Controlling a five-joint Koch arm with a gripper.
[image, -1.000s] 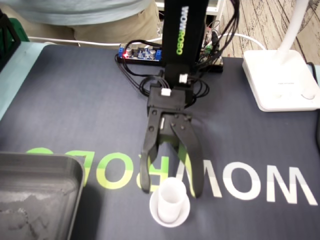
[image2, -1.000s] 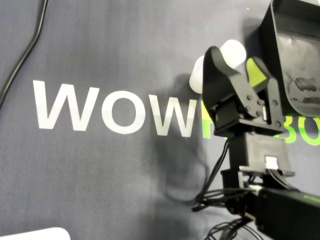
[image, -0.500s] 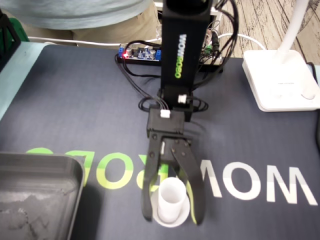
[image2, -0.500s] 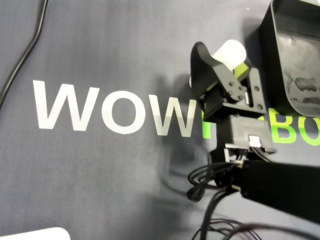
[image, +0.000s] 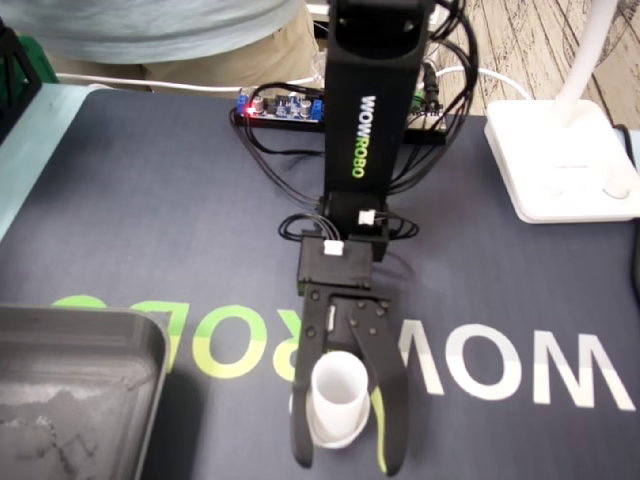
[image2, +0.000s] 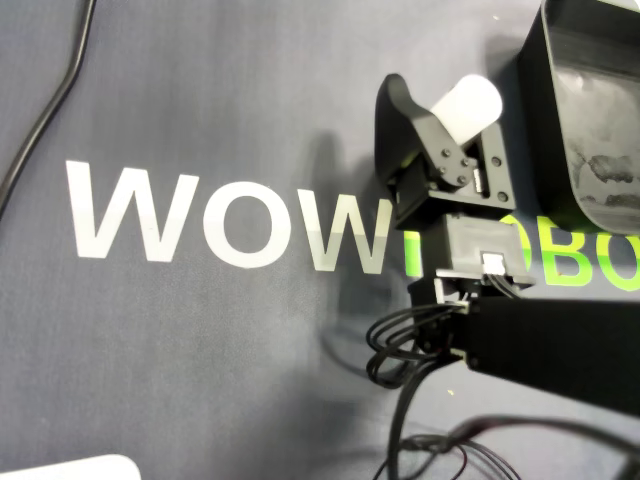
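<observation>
Straddling the white cup (image: 340, 395) with the claw (image: 347, 462) spread, not yet clamped.
Fixed view: reaches down the picture from the black arm (image: 365, 120), sets one finger on each side of the cup, close to its wall, with contact too fine to tell; finds the cup upright on a white saucer, right of the grey tray (image: 80, 380), with its long axis vertical and square to the closing line. Overhead view: shows the cup (image2: 468, 103) between the parted fingers of the claw (image2: 440, 115), left of the tray (image2: 590, 120), near but apart; seems to call only for a squeeze inward, with no sideways shift.
</observation>
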